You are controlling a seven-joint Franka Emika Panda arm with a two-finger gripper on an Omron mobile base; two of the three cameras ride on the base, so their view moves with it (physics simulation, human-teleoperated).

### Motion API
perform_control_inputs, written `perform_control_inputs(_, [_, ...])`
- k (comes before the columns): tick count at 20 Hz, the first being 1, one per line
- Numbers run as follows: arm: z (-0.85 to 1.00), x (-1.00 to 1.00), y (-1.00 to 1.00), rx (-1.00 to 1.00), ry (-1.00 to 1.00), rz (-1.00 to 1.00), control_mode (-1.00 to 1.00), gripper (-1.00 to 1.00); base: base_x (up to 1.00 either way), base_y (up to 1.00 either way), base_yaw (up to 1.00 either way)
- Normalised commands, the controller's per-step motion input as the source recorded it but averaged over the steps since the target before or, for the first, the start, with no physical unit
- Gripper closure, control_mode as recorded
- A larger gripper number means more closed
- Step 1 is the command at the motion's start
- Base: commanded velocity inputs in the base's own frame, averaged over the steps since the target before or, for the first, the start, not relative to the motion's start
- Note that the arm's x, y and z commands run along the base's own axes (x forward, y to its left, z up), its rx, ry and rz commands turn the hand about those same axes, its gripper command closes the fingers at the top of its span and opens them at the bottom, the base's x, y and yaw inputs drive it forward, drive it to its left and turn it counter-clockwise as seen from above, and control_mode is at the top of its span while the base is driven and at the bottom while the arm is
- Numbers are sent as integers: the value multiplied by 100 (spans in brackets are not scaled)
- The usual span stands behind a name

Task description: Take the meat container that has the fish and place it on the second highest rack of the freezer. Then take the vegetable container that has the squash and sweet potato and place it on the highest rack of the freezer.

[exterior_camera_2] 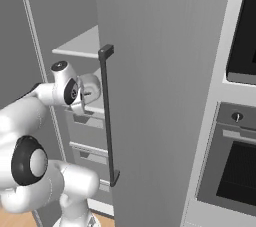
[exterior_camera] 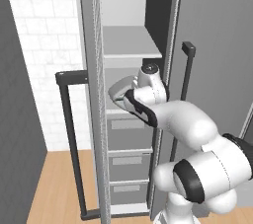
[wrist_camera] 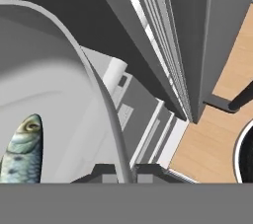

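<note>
fingertips (wrist_camera: 106, 172) sit at the bottom of the hand view, pinched on the thin rim of the tub (wrist_camera: 44, 99), one dark tip on each side of the wall. the gripper (wrist_camera: 121, 173) is narrow, clamped on that rim and holding the tub. the tub's pale curved wall sweeps up and to the left from the tips, and the fish (wrist_camera: 22, 151) lies on the tub's floor just left of them, greenish-grey and scaly, its head toward the top of the view. to the right of the rim, past the tub, grey drawers (wrist_camera: 133, 119) show, then the edge of the door (wrist_camera: 163, 35) and a strip of wooden floor (wrist_camera: 217, 119).

in the left base view the arm reaches into the open freezer (exterior_camera: 126, 45), and the tub (exterior_camera: 118, 92) shows as a pale rounded shape at the hand, tilted, at about the height of the lower shelf and above the drawers (exterior_camera: 129, 134). the top shelf (exterior_camera: 129, 43) lies above the hand, apart from it. the open door (exterior_camera: 91, 94) stands edge-on at the left with its dark bar handle (exterior_camera: 71, 139).

in the right base view the gripper (exterior_camera_2: 85, 102) is just left of a second cabinet door's handle (exterior_camera_2: 107, 116), under the top shelf (exterior_camera_2: 80, 43), with the oven (exterior_camera_2: 235, 171) well apart at the right.
</note>
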Motion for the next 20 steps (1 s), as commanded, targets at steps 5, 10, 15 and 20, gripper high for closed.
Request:
perform_control_inputs(5, [-17, 18, 0, 0, 0, 0, -100, 100, 0, 0, 0])
perform_control_inputs(10, [-21, 37, 0, 0, 0, 0, -100, 100, 0, 0, 0])
perform_control_inputs(15, [-10, 53, 0, 0, 1, -2, -100, 100, 0, 0, 0])
perform_control_inputs(20, [-10, 52, 1, 0, 6, -5, -100, 100, 0, 0, 0])
